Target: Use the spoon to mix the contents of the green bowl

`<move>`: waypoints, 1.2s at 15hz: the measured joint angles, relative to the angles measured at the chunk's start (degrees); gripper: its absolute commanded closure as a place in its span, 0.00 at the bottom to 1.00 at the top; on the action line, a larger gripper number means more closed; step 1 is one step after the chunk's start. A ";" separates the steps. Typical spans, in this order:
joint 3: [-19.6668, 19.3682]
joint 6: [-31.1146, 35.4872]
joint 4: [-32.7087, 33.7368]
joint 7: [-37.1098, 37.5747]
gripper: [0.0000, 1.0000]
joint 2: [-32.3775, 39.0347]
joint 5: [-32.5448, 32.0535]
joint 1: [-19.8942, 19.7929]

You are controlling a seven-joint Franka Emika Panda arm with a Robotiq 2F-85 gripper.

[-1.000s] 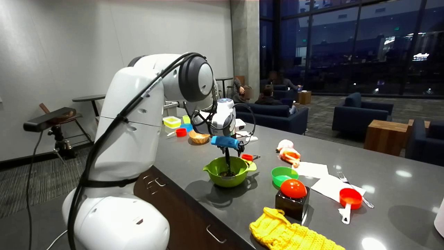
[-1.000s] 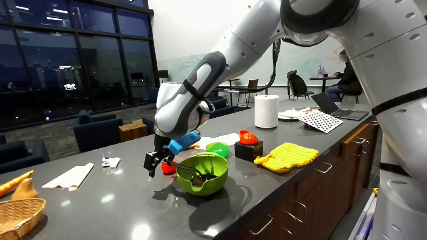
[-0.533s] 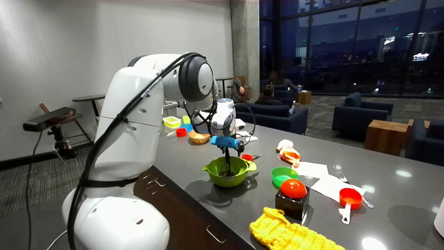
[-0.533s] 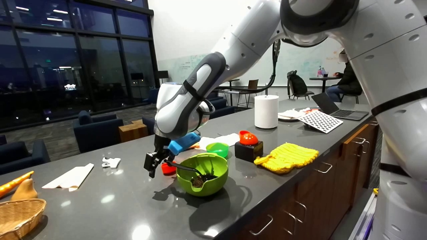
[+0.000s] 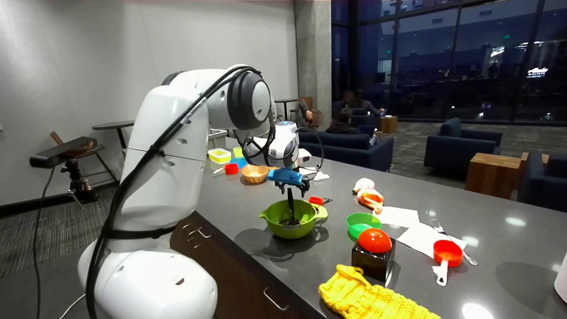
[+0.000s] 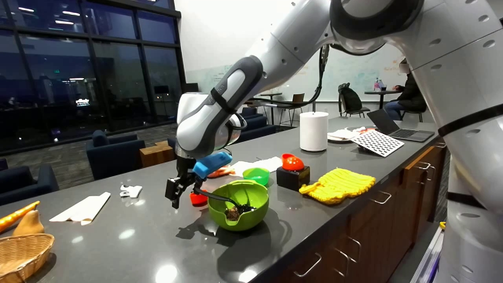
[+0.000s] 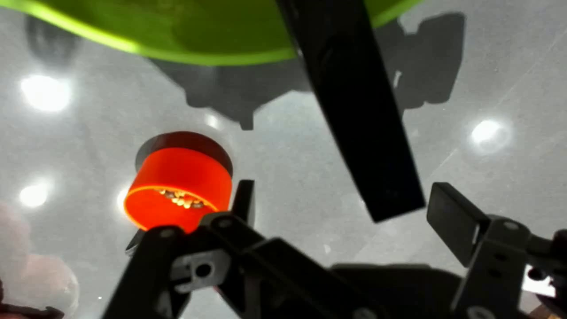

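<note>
Lower right of exterior view: yellow cloth (image 5: 368, 294), black box (image 5: 367, 263); mid-frame, spoon (image 5: 291, 206) leaning in green bowl (image 5: 297, 233), handle up toward gripper (image 5: 293, 193). Centre of exterior view: red cup (image 6: 198, 199) just beside bowl. Left of wrist view: cup partly hidden by gripper; fingers (image 7: 458, 226) wide apart, gripping nothing, handle's end between them.

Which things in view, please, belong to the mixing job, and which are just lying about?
For the job: slim black spoon; round lime-green plastic bowl; brown bits inside it; black two-fingered hand, open.
Lying about, apparently: round red plastic cup near the bowl; small bright-green plastic dish; yellow knitted cloth; woven tan basket; silver metal fork.
</note>
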 measured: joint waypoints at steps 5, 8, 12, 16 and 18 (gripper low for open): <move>-0.40 -4.43 1.00 0.19 0.00 -0.16 -1.70 0.95; -0.75 -8.00 1.00 0.23 0.00 -0.63 -3.80 1.03; -0.75 -12.06 1.01 0.19 0.00 -1.91 -5.49 1.33; -0.74 -14.65 0.95 0.24 0.00 -3.22 -5.61 1.84; -0.74 -15.12 0.72 0.26 0.00 -3.61 -5.61 1.90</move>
